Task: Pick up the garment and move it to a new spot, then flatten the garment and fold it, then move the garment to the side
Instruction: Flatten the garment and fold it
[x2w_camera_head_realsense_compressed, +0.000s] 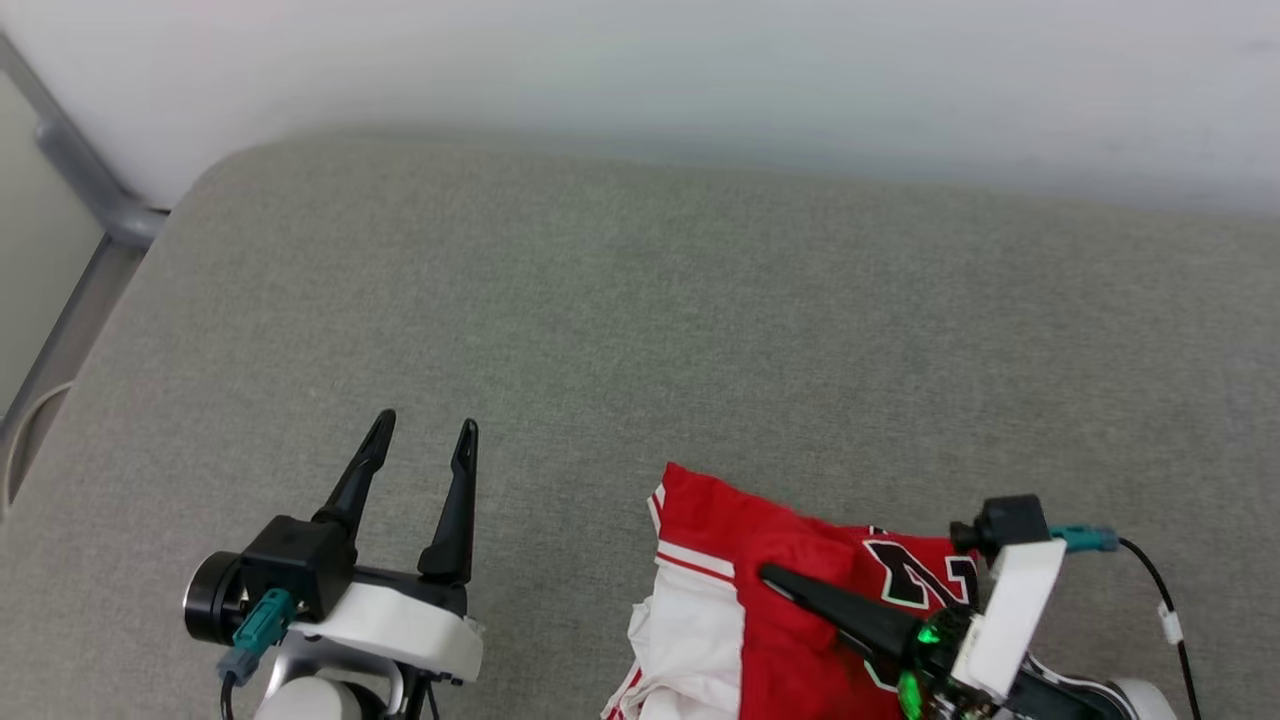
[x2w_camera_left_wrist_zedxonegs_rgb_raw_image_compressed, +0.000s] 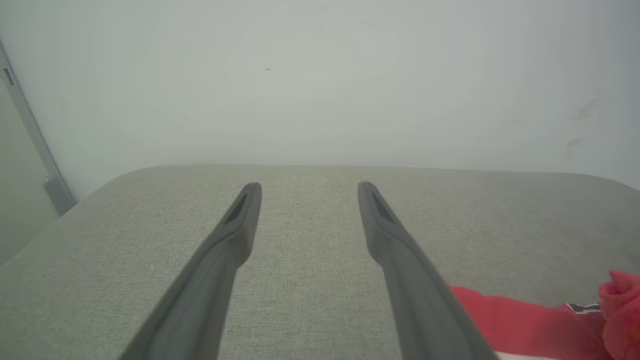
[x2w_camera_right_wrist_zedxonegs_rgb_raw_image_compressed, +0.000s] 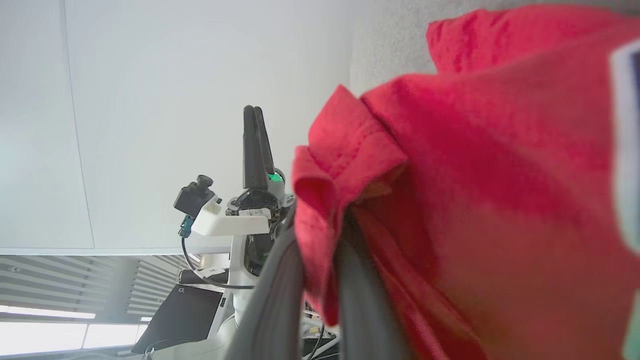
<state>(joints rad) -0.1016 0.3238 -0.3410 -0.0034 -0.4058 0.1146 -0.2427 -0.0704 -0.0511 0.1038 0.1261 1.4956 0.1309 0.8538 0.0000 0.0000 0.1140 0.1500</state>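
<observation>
Grey padded surface (x2w_camera_head_realsense_compressed: 640, 330), left gripper (x2w_camera_head_realsense_compressed: 427, 420) spread and empty, right gripper (x2w_camera_head_realsense_compressed: 768, 573) clamped on red garment (x2w_camera_head_realsense_compressed: 720, 510)

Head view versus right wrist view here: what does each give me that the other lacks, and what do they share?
Head view: the garment's white sleeve, its place bunched on the grey cushion, and the gap between the left gripper's fingers. Right wrist view: a red fold clamped between that arm's fingers, and slatted blinds behind. Both: the red cloth, the right gripper shut on it, the left gripper.
</observation>
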